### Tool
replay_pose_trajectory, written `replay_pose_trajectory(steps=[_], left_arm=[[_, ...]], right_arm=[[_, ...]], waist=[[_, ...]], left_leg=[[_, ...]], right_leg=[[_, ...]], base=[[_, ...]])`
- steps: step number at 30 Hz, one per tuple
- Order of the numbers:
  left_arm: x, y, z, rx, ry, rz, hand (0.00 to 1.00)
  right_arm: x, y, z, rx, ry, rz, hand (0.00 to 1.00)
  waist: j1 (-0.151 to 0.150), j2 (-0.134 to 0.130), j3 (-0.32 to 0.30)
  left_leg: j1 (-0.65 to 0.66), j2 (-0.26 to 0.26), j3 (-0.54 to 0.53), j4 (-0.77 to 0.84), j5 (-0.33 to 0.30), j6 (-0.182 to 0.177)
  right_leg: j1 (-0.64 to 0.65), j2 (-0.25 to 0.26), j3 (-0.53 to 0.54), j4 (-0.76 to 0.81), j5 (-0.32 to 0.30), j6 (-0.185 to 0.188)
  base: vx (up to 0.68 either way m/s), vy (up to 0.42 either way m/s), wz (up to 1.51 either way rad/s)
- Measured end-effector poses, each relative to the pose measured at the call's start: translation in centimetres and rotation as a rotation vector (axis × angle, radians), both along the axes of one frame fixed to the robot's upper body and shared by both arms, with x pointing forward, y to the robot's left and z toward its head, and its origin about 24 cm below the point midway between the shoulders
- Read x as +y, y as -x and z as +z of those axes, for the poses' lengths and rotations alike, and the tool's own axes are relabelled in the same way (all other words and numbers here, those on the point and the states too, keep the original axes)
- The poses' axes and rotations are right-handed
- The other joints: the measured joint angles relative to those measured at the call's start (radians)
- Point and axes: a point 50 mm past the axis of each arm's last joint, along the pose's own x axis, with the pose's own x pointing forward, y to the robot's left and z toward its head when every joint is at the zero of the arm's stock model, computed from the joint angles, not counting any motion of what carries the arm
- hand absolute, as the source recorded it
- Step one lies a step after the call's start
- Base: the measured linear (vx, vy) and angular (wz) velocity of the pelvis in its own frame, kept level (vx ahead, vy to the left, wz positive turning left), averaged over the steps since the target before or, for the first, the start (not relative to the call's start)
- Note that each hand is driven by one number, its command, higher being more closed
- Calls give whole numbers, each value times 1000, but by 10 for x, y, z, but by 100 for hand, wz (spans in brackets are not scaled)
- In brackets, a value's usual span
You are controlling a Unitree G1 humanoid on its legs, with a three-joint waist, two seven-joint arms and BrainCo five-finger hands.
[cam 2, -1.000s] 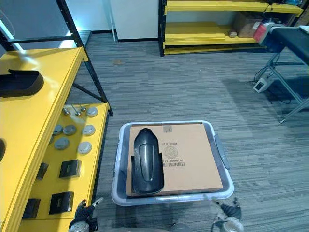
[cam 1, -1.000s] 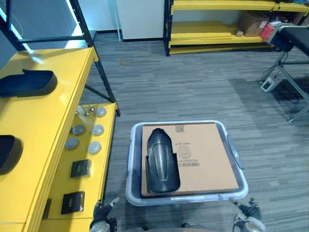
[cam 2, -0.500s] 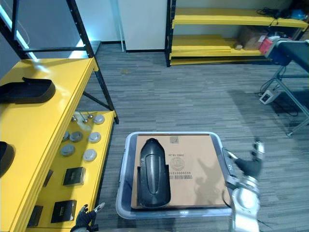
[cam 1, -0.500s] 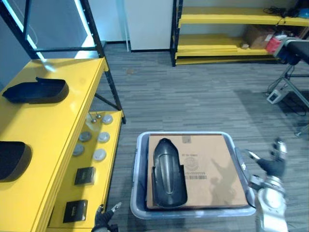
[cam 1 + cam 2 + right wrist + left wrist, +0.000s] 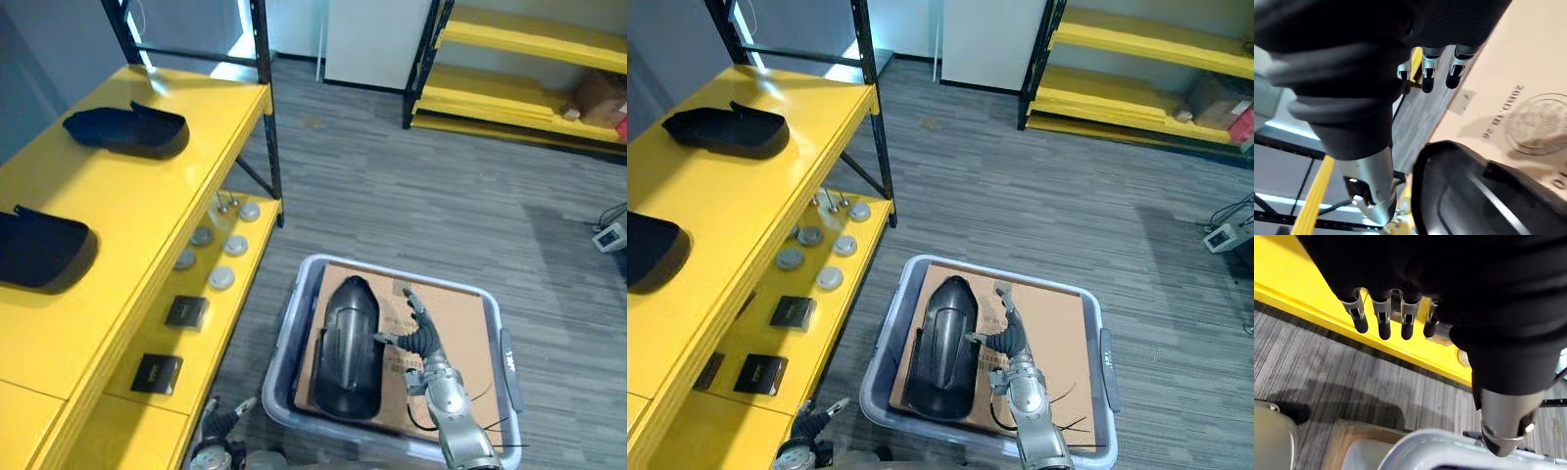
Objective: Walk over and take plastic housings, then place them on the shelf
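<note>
A black plastic housing [image 5: 348,351] lies lengthwise on the left part of a cardboard sheet [image 5: 462,315] inside a grey bin [image 5: 283,364]. My right hand [image 5: 422,341] hovers over the cardboard just right of the housing, open, fingers straight and thumb pointing toward it. Its wrist view shows the fingers [image 5: 1427,74] above the cardboard [image 5: 1528,73] and the housing [image 5: 1474,196] close beside the thumb. Two more black housings [image 5: 127,129] [image 5: 44,250] rest on the yellow shelf top [image 5: 147,211]. My left hand [image 5: 221,421] hangs low by the shelf, open, holding nothing.
The shelf's lower level carries several round discs [image 5: 211,257] and small black square parts [image 5: 186,311]. A black shelf post [image 5: 265,108] stands at its corner. Yellow racks [image 5: 519,59] line the far wall. Grey carpet surrounds the bin.
The camera has shifted. My right hand has come in from the bin's right side to over the cardboard, next to the housing. The left hand stays low.
</note>
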Motion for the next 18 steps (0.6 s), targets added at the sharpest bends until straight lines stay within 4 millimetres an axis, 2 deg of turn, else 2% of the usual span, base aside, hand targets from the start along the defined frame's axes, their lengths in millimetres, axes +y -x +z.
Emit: replay_pose_trajectory(steps=[1, 6, 10, 16, 17, 18], left_arm=[[-1, 0, 0, -1, 0, 0, 0], [-1, -1, 1, -1, -19, -14, 0], [-1, -3, 1, -4, -28, -35, 0], [0, -5, 3, -16, -35, -38, 0], [-1, -6, 3, -18, -37, -41, 0], [-1, -6, 4, -18, -38, -43, 0]], right_arm=[[-4, 1, -3, 17, 17, -31, 0], [-17, -4, -16, 86, 86, -143, 0], [-18, -8, -24, 138, 109, -197, 0], [-13, -21, -29, 186, 156, -186, 0], [-13, -24, -29, 191, 176, -176, 100], [-12, -26, -29, 194, 180, -172, 100]], waist=[[-1, 1, 0], [1, 1, 1], [4, 5, 7], [7, 14, 39], [8, 14, 40], [9, 14, 40]], left_leg=[[2, 0, -3, -17, 6, -9], [-16, -12, -22, -54, 8, -9], [-45, -44, -49, -65, 44, 1], [-58, -45, -78, -143, 113, 6], [-57, -44, -80, -162, 128, 4], [-58, -43, -80, -166, 131, 4]], right_leg=[[-2, 0, -2, -4, 0, 0], [-21, -8, -12, -26, 6, 4], [-26, -33, -47, -52, 22, 15], [-54, -34, -84, -54, 48, 17], [-62, -33, -87, -54, 52, 15], [-65, -33, -87, -55, 54, 15]], base=[[-31, -4, 10], [-52, 29, 10], [-102, 46, 24], [-121, 19, 20], [-94, 9, 7], [-102, 14, 1]])
